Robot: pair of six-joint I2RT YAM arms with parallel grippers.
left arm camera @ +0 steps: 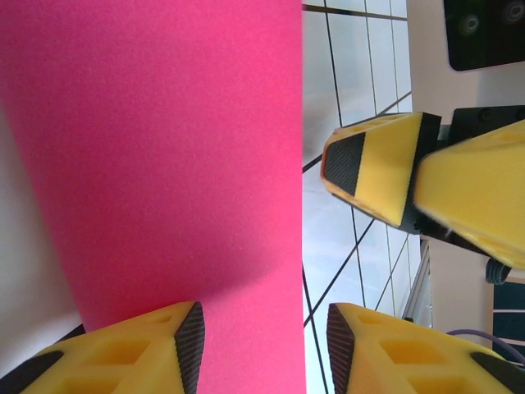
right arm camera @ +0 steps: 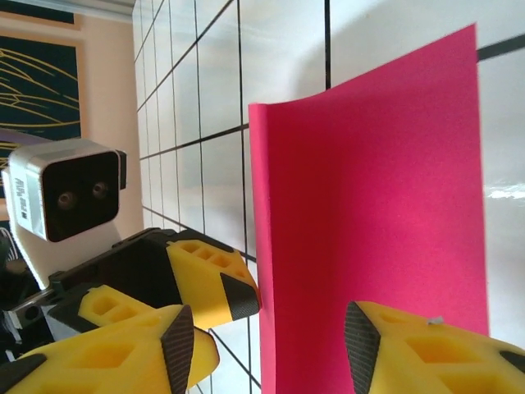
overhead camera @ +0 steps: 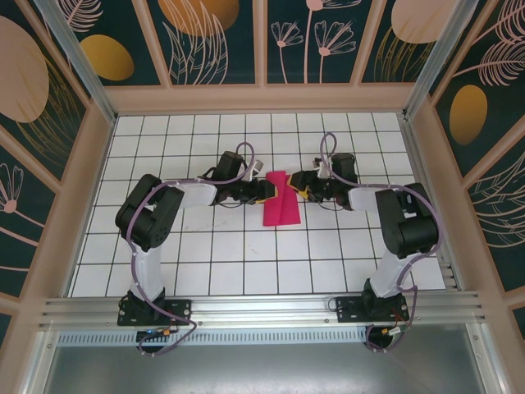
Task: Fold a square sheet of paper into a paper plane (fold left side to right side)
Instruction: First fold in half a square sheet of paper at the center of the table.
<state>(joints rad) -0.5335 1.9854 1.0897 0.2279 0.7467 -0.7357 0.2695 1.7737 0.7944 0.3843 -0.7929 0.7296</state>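
White table [overhead camera: 205,263] with a black grid, walled by dark panels [overhead camera: 213,41] printed with floral shapes.

Paper [overhead camera: 280,209]: plain magenta-pink, matte and unmarked. In the top view it lies at frame centre as a narrow strip running up the frame, with its upper end slightly skewed. In the right wrist view one far corner bends over in a soft curve, and the other edges look straight.

Left tool [overhead camera: 264,191]: at the strip's left edge, upper half. Fingers spread, with the paper's edge in the gap.

Right tool [overhead camera: 300,191]: at the right edge, opposite. Fingers spread, paper edge in the gap likewise.

Contact between fingers and paper: cannot tell.
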